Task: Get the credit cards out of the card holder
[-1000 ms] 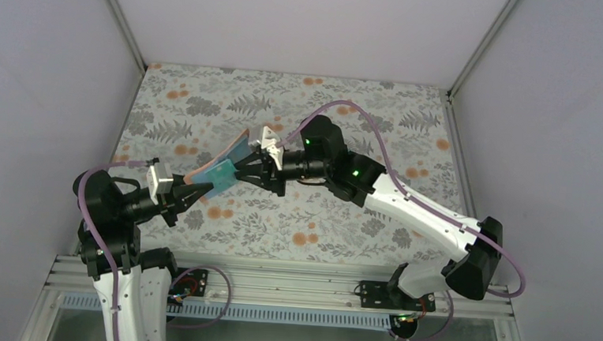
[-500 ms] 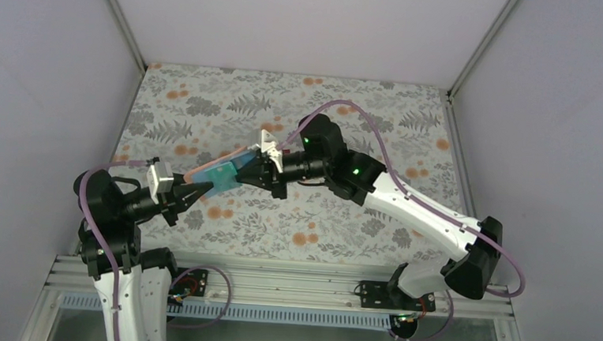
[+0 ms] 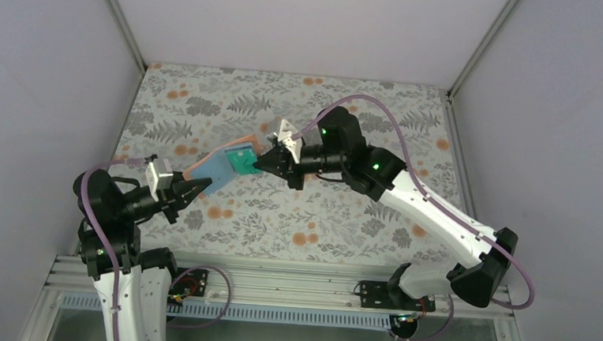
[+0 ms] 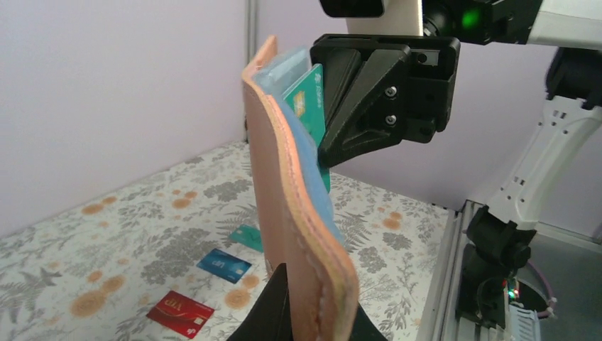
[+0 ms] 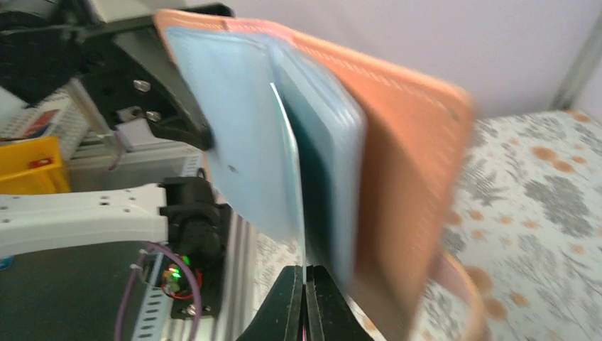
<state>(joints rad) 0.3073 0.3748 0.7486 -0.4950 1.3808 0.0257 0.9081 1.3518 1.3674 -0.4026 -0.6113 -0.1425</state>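
The card holder (image 3: 218,165) is hanging in the air above the flowered table (image 3: 343,220), reddish-brown outside and light blue inside. The left gripper (image 3: 202,184) is clamping its lower edge, jaws closed tight on it. A green card (image 3: 244,161) is sticking partway out of a pocket, and the right gripper (image 3: 261,162) is pinching that card's edge with its jaws pressed together. Down on the table, a red card (image 4: 179,312), a blue card (image 4: 223,265) and a second green card (image 4: 246,236) are lying near one another.
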